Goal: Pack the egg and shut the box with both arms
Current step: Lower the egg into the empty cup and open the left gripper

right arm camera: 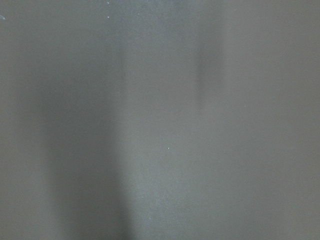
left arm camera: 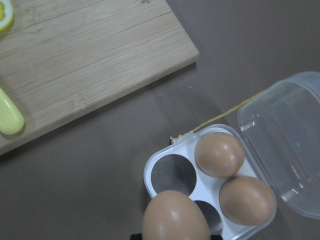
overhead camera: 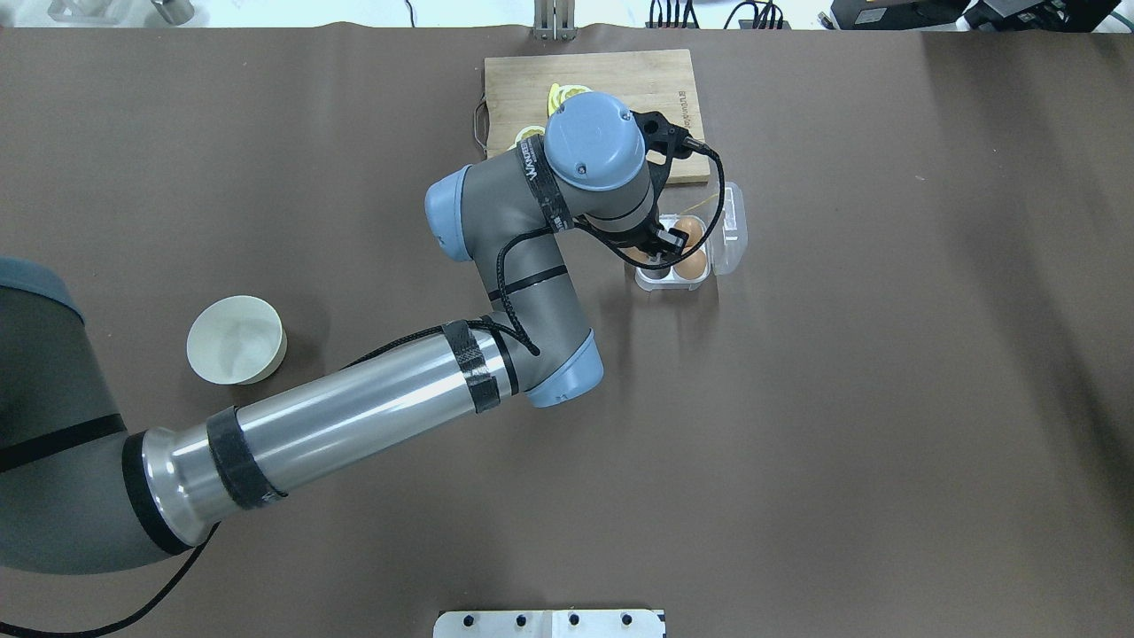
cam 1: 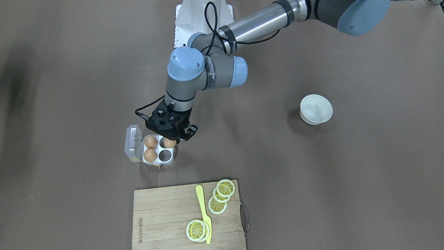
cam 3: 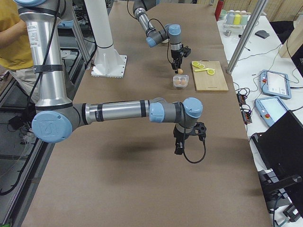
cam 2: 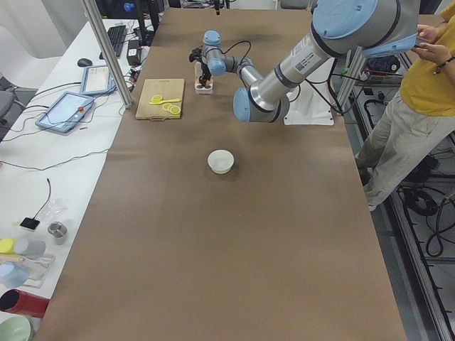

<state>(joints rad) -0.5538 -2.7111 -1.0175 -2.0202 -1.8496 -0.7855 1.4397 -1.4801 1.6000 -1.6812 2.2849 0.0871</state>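
My left gripper [cam 1: 171, 138] is shut on a light-brown egg [cam 1: 169, 143] and holds it just above the open clear box [cam 1: 170, 161]. In the left wrist view the held egg [left arm camera: 175, 217] hangs over an empty cell next to another empty cell. Two other brown eggs [left arm camera: 220, 154] [left arm camera: 247, 200] sit in the cells by the hinge. The clear lid [cam 1: 133, 140] lies folded open, with a yellow string [left arm camera: 220, 117] beside it. My right gripper [cam 3: 179, 146] hangs over bare table away from the box. It shows only in the exterior right view, so I cannot tell whether it is open.
A wooden cutting board [cam 1: 163, 215] with lemon slices [cam 1: 225, 188] and a yellow knife [cam 1: 203, 211] lies beyond the box. A white bowl [cam 1: 316, 109] stands on my left side. The right wrist view shows only brown table cover.
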